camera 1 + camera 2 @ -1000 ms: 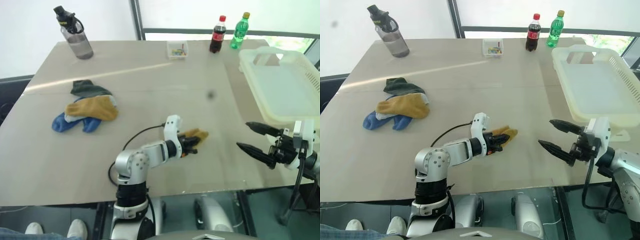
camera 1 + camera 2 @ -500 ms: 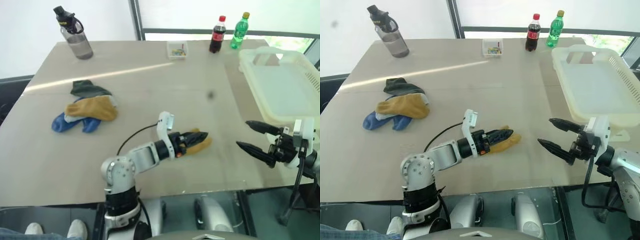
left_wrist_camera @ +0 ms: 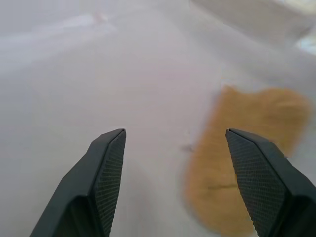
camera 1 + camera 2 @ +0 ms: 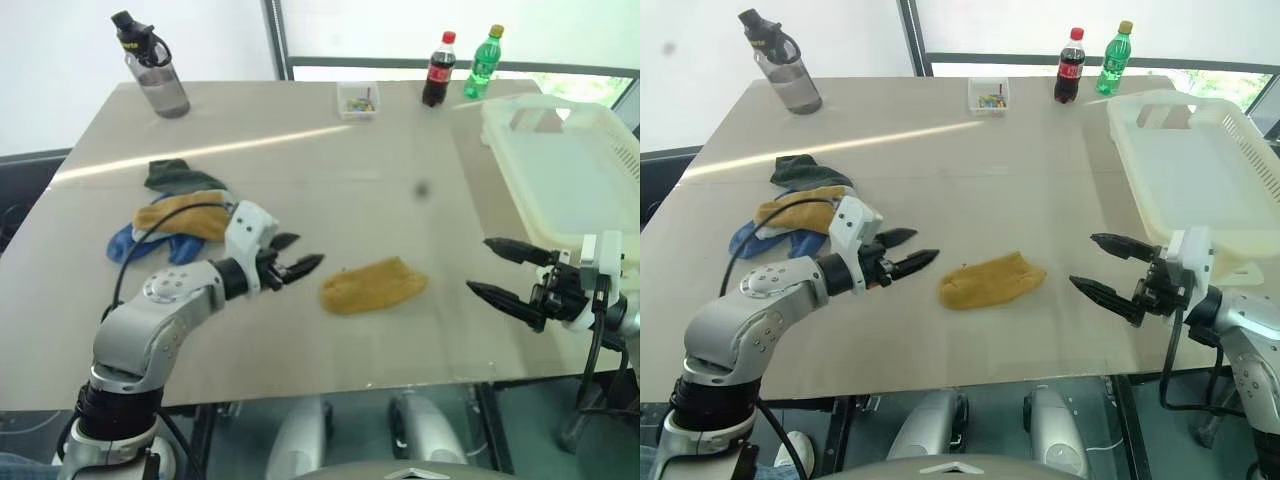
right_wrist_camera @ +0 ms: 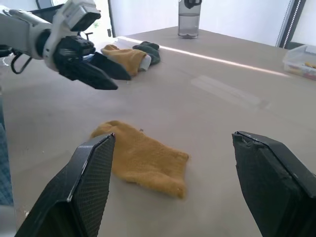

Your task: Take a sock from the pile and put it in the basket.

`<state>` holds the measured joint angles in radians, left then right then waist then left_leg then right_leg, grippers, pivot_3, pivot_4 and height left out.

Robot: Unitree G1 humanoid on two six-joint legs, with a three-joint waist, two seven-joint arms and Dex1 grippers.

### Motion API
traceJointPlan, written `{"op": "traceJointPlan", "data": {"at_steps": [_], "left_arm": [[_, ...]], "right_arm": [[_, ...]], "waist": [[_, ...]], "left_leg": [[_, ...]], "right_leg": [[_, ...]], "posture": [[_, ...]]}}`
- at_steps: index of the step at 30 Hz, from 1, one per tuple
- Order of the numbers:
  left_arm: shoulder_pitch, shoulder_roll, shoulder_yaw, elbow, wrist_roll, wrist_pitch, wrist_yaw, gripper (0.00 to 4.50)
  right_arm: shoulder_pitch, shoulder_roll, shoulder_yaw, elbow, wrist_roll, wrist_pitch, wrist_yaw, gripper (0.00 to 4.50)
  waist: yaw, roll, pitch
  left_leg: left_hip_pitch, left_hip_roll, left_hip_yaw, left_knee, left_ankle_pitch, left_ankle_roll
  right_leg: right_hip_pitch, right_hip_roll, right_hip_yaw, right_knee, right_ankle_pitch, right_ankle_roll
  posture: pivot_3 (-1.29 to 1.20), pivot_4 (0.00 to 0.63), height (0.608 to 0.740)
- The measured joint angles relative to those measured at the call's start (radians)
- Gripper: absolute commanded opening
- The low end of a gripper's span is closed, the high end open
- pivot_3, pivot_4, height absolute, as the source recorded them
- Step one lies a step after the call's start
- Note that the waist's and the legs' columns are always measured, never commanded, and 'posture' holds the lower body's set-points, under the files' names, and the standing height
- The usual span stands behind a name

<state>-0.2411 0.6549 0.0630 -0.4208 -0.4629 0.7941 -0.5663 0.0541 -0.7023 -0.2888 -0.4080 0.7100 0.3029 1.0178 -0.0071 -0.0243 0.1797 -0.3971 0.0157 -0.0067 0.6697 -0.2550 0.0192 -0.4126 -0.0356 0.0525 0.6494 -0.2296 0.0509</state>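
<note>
A mustard yellow sock [image 4: 373,285] lies flat on the table between my two grippers, touched by neither. My left gripper [image 4: 310,248] is open and empty, just left of that sock and pointing at it. The sock [image 3: 242,158] shows beyond its right finger in the left wrist view. The pile [image 4: 170,215] of yellow, blue and dark green socks sits behind my left arm. My right gripper [image 4: 478,265] is open and empty to the right of the sock [image 5: 143,158]. The cream-white basket [image 4: 540,100] stands at the table's right side, beyond my right gripper.
A grey water bottle [image 4: 155,65] stands at the far left corner. A small clear box [image 4: 356,100], a cola bottle [image 4: 436,70] and a green bottle [image 4: 481,62] line the far edge. The table's front edge runs just below both grippers.
My left gripper has opened and let go of the yellow sock, then swung away to the left. The sock now lies flat on the table. The right arm has not moved.
</note>
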Motion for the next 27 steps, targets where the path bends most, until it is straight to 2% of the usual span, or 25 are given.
{"op": "traceJointPlan", "data": {"at_steps": [3, 9, 21, 27], "left_arm": [[0.016, 0.026, -0.041, 0.101, 0.145, -0.153, 0.017, 3.4], [0.019, 0.018, -0.07, 0.187, 0.282, -0.251, 0.071, 3.4], [0.035, 0.06, -0.022, 0.279, 0.446, -0.359, 0.159, 3.4], [0.034, 0.048, -0.027, 0.361, 0.521, -0.412, 0.208, 3.4]], "right_arm": [[-0.003, 0.0, 0.006, 0.005, 0.0, 0.0, 0.004, 3.86], [-0.017, -0.027, 0.015, 0.005, -0.021, 0.005, 0.011, 3.86], [-0.011, -0.037, 0.015, 0.018, -0.031, 0.019, 0.01, 3.86], [-0.019, -0.035, 0.016, 0.026, -0.033, 0.019, 0.003, 3.86]], "waist": [[-0.001, 0.0, 0.0], [-0.001, 0.0, 0.0], [-0.003, 0.0, 0.0], [-0.001, 0.0, 0.0]], "left_leg": [[-0.001, 0.001, -0.001, -0.001, 0.0, 0.0], [-0.001, 0.003, 0.0, -0.001, 0.0, 0.0], [-0.001, 0.005, 0.0, -0.001, 0.0, 0.0], [-0.001, 0.005, -0.001, -0.001, 0.0, 0.0]], "right_leg": [[0.0, 0.0, -0.001, -0.001, 0.001, 0.002], [0.0, 0.0, -0.001, -0.002, 0.003, 0.004], [0.0, 0.0, -0.001, -0.002, 0.003, 0.004], [0.0, 0.0, -0.002, -0.002, 0.003, 0.005]], "posture": [[0.0, 0.15, 0.74], [0.0, 0.15, 0.74], [0.0, 0.15, 0.74], [0.0, 0.15, 0.74]]}}
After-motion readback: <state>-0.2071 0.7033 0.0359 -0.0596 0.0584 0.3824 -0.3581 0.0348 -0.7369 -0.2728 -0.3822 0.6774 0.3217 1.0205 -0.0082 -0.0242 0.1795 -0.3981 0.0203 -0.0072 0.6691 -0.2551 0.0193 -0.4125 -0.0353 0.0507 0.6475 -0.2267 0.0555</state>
